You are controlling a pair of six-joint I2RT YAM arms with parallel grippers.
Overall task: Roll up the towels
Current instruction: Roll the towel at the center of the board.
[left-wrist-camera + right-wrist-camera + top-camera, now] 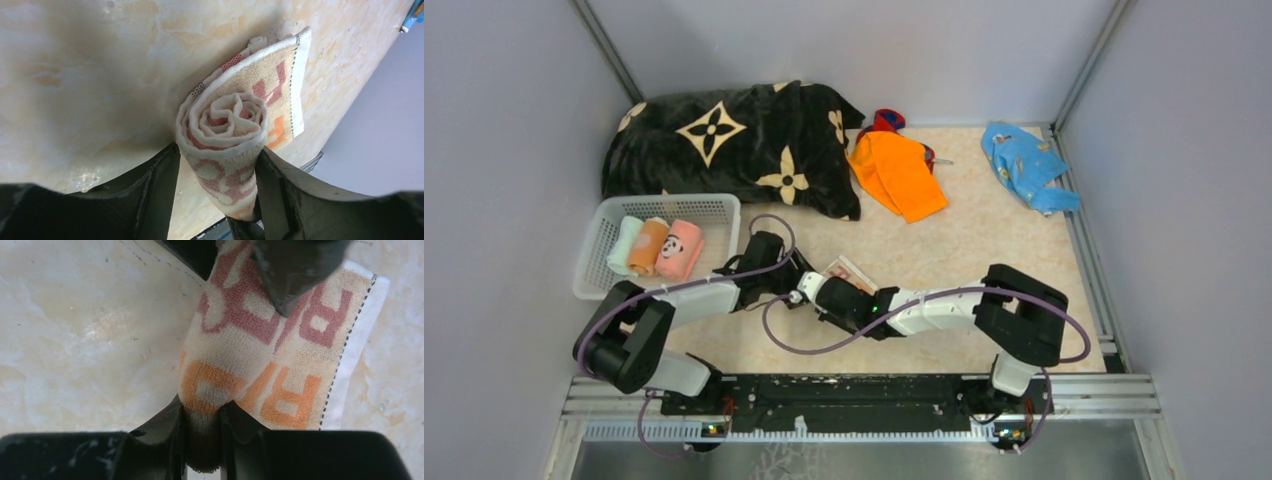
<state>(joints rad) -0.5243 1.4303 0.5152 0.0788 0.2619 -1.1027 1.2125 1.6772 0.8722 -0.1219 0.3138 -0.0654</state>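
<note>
A beige towel [227, 120] with red and orange letters lies partly rolled on the table, its spiral end facing the left wrist camera. My left gripper [217, 170] is opening around that rolled end, one finger on each side. My right gripper [202, 425] is shut on the roll's other end, pinching the towel [240, 340] tight. From above, the towel [849, 272] shows just behind the right gripper [816, 290]. A flat orange towel [899, 172] lies at the back, with a red-and-teal one [886, 120] behind it.
A white basket [594, 245] at the left holds a pale green roll [624, 245], an orange roll [648, 247] and a pink panda roll [680, 250]. A black blanket [724, 140] with beige flowers fills the back left. A blue cloth [1024, 165] lies back right.
</note>
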